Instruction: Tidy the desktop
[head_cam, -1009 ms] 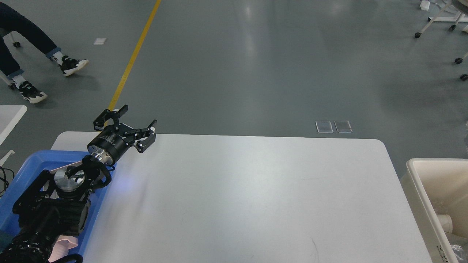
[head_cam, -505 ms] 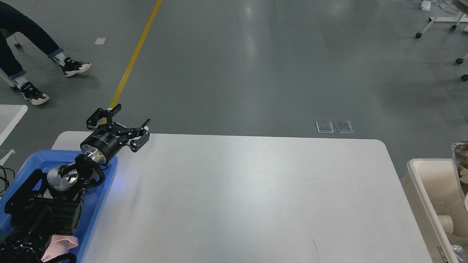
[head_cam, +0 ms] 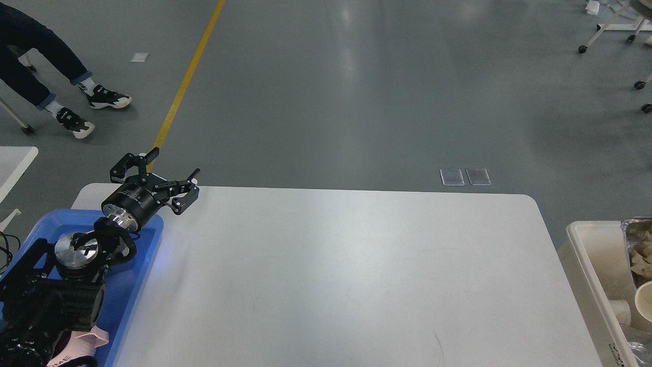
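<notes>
The desktop [head_cam: 336,275] is a wide white tabletop with rounded corners that fills the lower middle of the head view. My left gripper [head_cam: 165,171] hangs open over its far left corner, just beyond the blue tray, with nothing between its fingers. My left arm rises from the bottom left across the tray. My right gripper is out of view.
A blue tray [head_cam: 147,244] lies at the desktop's left edge, a pink item [head_cam: 81,346] in its near end. A cream bin [head_cam: 591,270] at the right holds paper cups and foil-like trash. A person's legs [head_cam: 61,81] are at far left. A small white table edge [head_cam: 15,158] shows left.
My left arm has drawn back to the left, its gripper staying open. Crumpled trash and a cup have come into view at the bin on the right edge. The person's feet have shifted.
</notes>
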